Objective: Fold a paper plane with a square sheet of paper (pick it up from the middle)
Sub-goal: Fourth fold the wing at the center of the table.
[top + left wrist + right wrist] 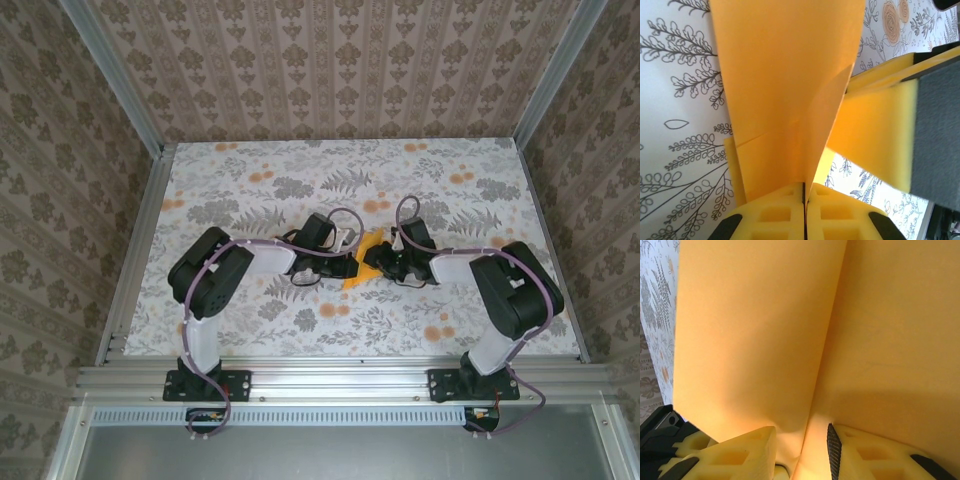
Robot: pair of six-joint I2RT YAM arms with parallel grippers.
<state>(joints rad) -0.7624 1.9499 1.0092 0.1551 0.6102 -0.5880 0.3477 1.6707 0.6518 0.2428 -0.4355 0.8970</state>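
Thin bright-orange creased paper sheet [785, 75] pinched in left fingers [785, 205]; right fingers [752, 447] narrowly apart (straddling the fold); opposed pulling could tear it.

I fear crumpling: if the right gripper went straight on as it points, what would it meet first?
The orange paper: its crease sits between the right gripper's open fingers. Beyond it, probably the left gripper, shut on the same sheet; depth is unclear.

Bright, even light; soft shadows; wrist close-ups slightly soft-focus.
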